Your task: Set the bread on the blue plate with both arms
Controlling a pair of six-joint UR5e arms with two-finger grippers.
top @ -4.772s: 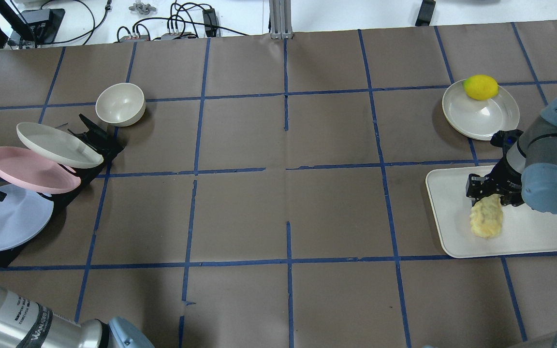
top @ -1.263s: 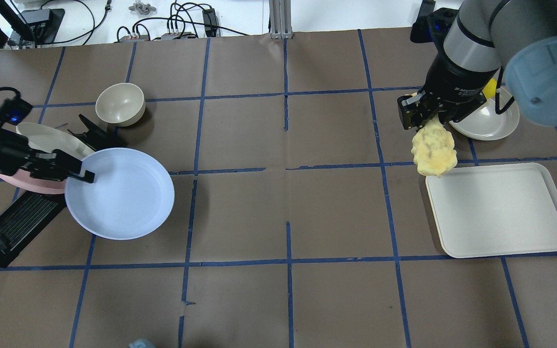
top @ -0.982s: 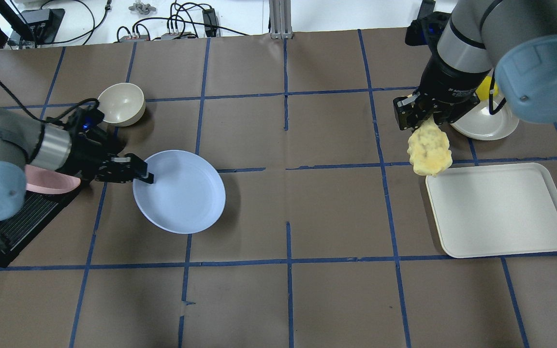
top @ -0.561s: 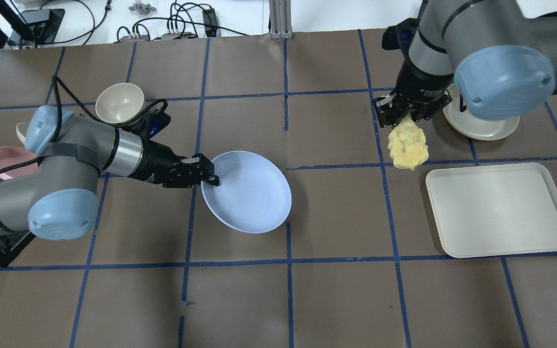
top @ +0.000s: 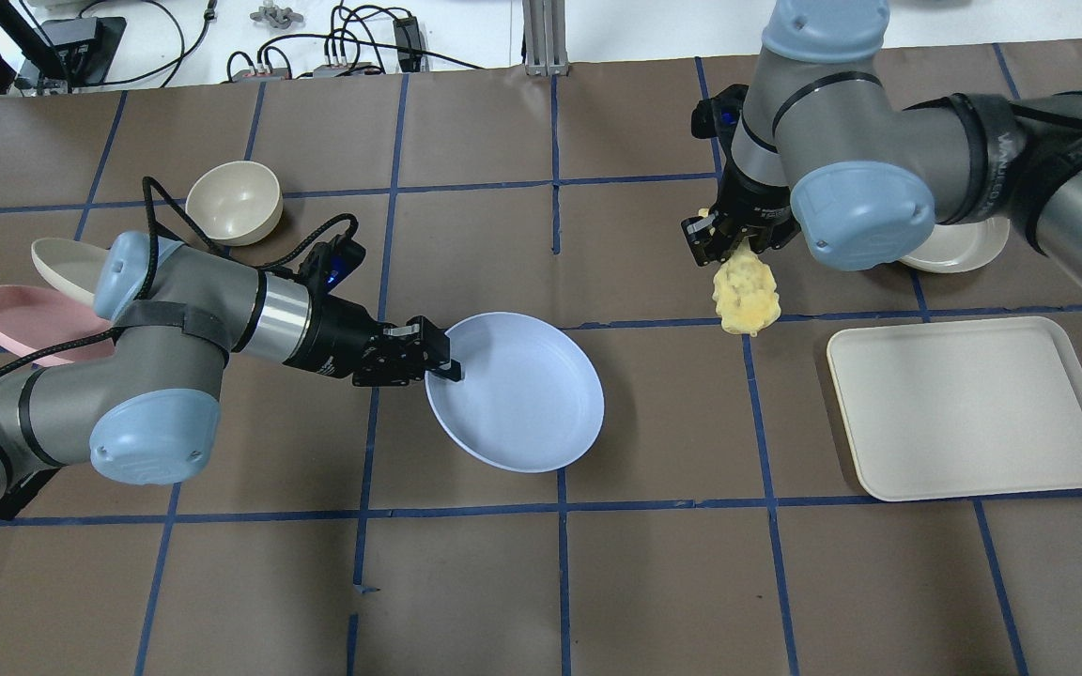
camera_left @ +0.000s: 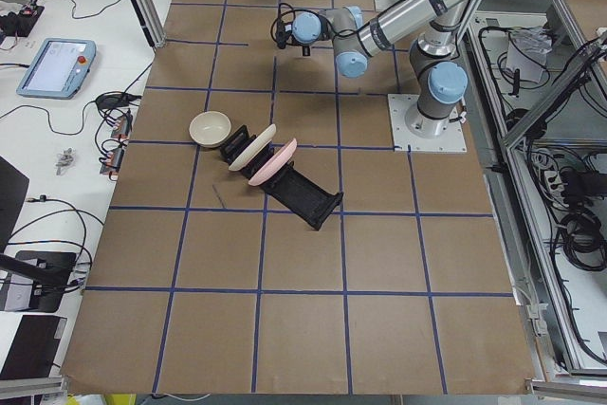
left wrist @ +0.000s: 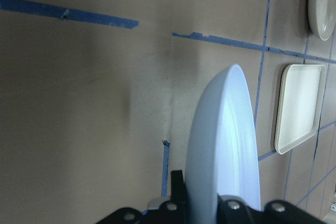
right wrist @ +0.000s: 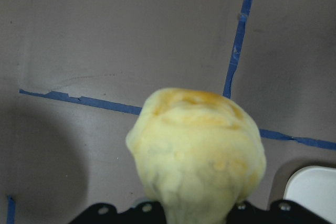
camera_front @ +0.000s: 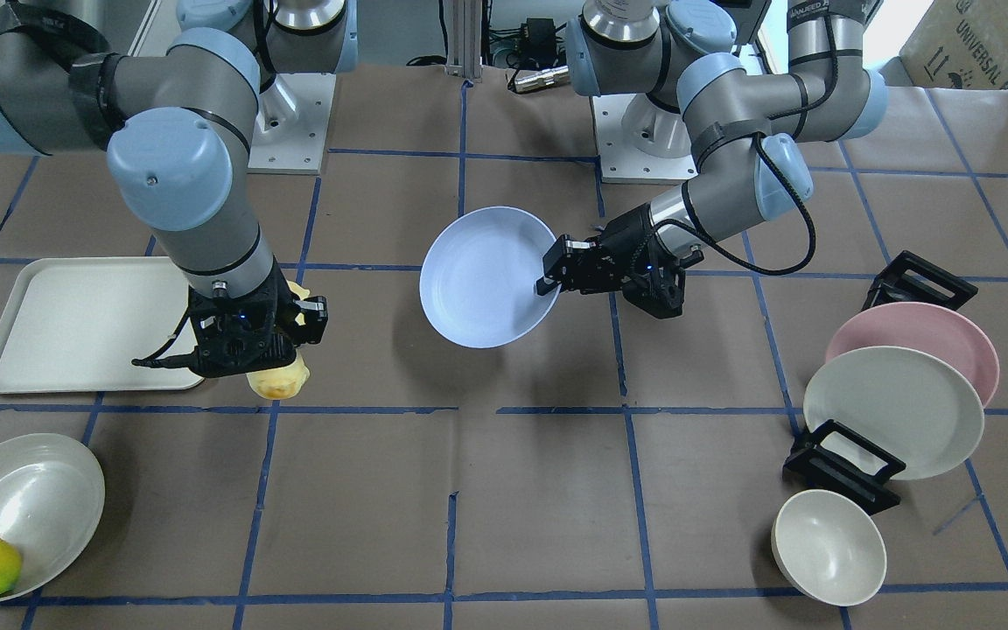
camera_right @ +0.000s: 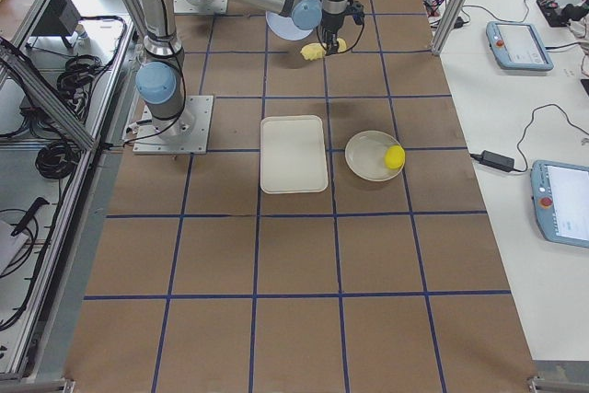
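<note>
My right pincer (top: 732, 246) is clamped across the middle of the bread (top: 746, 299), which hangs long axis roughly level above the tabletop (top: 663, 563), while my left pincer (top: 445, 364) pinches the rim of the blue plate (top: 527, 404), held aloft well off toward my left.

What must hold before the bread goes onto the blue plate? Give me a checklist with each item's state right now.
1. Right gripper shut on the bumpy pale-yellow bread loaf: ok.
2. Left gripper shut on the rim of the round pale-blue plate: ok.
3. Plate bare inside: ok.
4. Plate level: not ok; it is tilted.
5. Bread above the plate: not ok; it hangs over the table, between the plate and the off-white rectangular tray.
</note>
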